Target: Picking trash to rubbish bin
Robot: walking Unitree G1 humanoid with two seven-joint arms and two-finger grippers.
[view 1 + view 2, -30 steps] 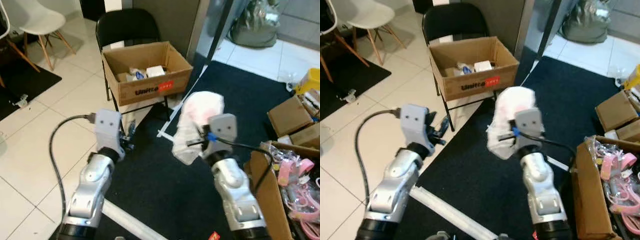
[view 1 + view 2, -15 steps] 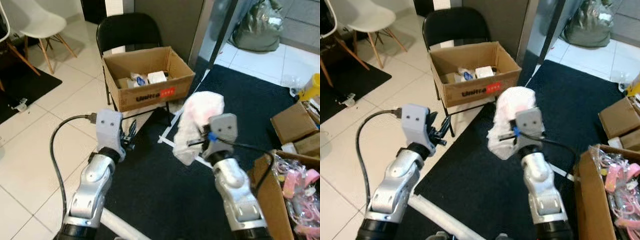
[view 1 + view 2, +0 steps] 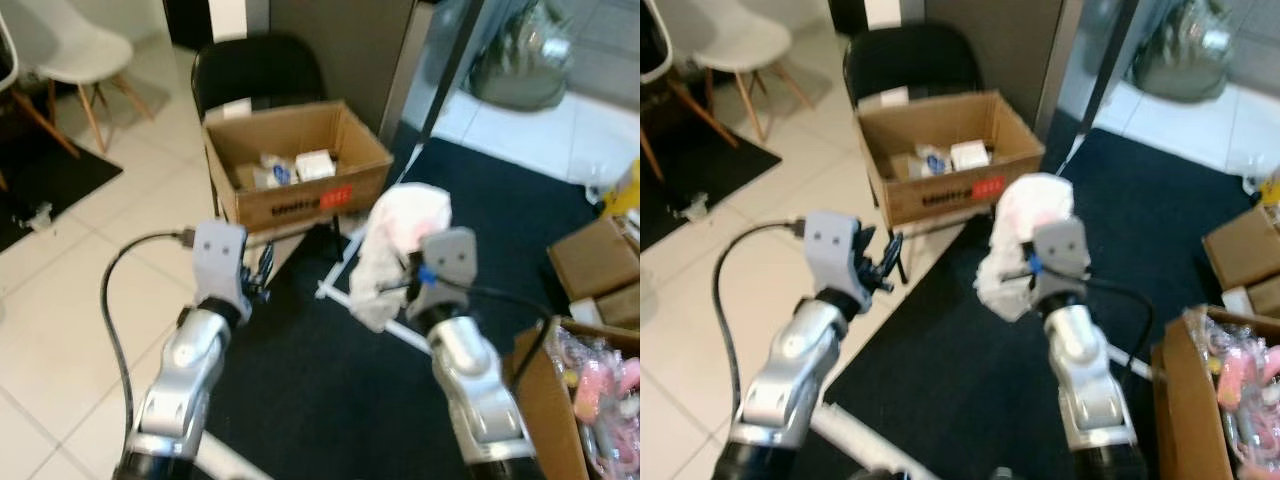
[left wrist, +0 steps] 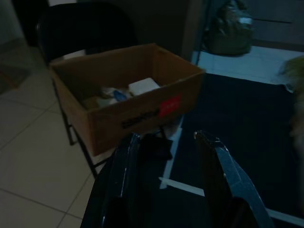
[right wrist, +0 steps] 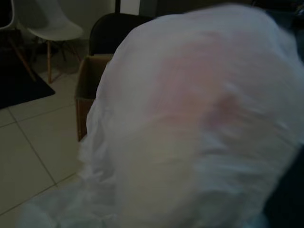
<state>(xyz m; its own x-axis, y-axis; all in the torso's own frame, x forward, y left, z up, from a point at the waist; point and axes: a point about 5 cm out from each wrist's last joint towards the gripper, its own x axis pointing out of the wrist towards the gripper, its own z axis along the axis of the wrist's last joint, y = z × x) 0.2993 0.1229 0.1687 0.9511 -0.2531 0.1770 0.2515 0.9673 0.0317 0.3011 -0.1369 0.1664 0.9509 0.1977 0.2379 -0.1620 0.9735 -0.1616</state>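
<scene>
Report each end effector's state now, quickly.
Left end effector: open, holding nothing, facing the cardboard box.
Right end effector: closed on the white plastic bag, held up in the air.

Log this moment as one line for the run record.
right hand: shut on white plastic bag, held up | left hand: open, empty | target: cardboard box on black chair, ahead | bag not yet dropped

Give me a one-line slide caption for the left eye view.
Right gripper carries a white plastic bag toward the cardboard box on a black chair.
</scene>
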